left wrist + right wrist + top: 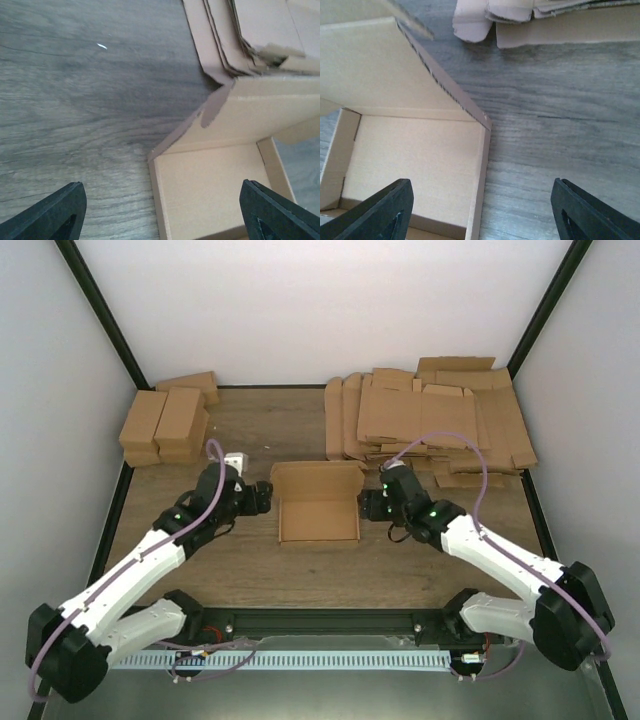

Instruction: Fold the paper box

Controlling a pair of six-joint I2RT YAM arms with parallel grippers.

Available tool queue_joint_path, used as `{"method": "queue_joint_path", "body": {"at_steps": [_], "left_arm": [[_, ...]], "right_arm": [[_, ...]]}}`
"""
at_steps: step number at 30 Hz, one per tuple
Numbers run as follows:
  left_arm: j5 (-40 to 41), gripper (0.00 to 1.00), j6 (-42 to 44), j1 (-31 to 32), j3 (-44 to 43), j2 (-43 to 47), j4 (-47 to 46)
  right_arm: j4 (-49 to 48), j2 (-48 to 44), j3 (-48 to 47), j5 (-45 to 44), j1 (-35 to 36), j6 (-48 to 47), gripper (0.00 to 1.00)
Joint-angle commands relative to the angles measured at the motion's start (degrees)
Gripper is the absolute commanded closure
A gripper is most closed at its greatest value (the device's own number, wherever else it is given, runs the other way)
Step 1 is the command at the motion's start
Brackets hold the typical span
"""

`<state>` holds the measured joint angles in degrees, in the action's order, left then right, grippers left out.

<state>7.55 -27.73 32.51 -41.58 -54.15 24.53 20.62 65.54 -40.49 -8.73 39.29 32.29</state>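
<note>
The paper box stands open on the wooden table between my two arms, with raised side walls and its lid flap tilted up at the back. My left gripper is open just off the box's left wall. In the left wrist view the gripper straddles that left wall, with one finger over the table and the other over the box floor. My right gripper is open at the box's right wall. In the right wrist view the gripper straddles the right wall of the box. Neither gripper holds anything.
A heap of flat cardboard blanks lies at the back right, close behind the box; it also shows in the left wrist view and the right wrist view. A group of finished brown boxes sits at the back left. Black frame posts stand at both sides.
</note>
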Motion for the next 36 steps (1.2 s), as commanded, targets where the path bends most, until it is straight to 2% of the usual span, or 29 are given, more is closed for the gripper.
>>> {"method": "queue_joint_path", "body": {"at_steps": [1,7,16,20,22,36], "left_arm": [[-8.1,0.16,5.6,-0.6,-2.0,-3.7,-4.5],[-7.8,0.3,7.0,-0.6,-4.7,-8.8,-5.2],[-5.7,0.36,5.8,-0.8,-6.3,-14.0,-6.7],[-6.0,0.47,6.2,-0.9,-7.3,-15.7,-6.7],[-6.0,0.53,6.5,-0.8,-7.9,-16.0,-6.6],[-10.0,0.8,6.3,-0.8,-9.8,-20.7,-6.4]], "right_arm": [[0.8,0.2,-4.8,8.9,-5.0,-8.0,0.24],[-1.2,4.6,-8.5,10.1,-8.3,-9.7,0.37],[-3.2,9.3,-12.3,9.9,-8.3,-10.6,0.53],[-3.4,10.3,-13.5,10.6,-8.3,-11.5,0.55],[-3.2,10.9,-14.1,10.7,-8.3,-11.8,0.6],[-3.5,12.9,-15.5,12.9,-8.2,-8.5,0.79]]}}
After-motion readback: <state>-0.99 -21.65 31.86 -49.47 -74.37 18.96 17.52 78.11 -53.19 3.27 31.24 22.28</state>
